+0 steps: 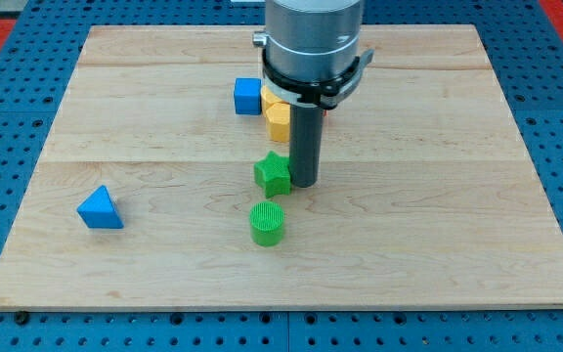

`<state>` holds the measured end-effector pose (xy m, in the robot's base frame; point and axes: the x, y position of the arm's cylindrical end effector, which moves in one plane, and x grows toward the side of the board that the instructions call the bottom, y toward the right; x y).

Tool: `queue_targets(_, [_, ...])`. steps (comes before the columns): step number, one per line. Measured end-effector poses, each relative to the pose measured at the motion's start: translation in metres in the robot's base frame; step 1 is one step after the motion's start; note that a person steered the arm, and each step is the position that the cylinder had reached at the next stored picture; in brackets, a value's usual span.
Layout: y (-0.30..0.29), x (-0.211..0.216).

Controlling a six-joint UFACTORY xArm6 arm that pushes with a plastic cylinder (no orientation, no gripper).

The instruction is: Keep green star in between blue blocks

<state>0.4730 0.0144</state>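
Note:
The green star [273,173] lies near the board's middle. My tip [303,184] touches or nearly touches the star's right side. A blue cube [248,96] sits toward the view's top, above the star. A blue triangular block [99,208] lies far off at the view's left, below the star's level. The star is not on the line between the two blue blocks; it sits to the right of it.
A green cylinder [268,223] stands just below the star. A yellow block [278,118] sits right of the blue cube, partly behind the arm, with a bit of red [326,110] showing past the rod. The wooden board [457,196] lies on a blue pegboard.

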Motion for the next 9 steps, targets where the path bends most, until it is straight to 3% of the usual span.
queue_targets(2, [0.003, -0.001])
queue_targets(4, [-0.088, 0.003])
queue_targets(7, [-0.160, 0.004])
queue_targets(9, [-0.158, -0.049])
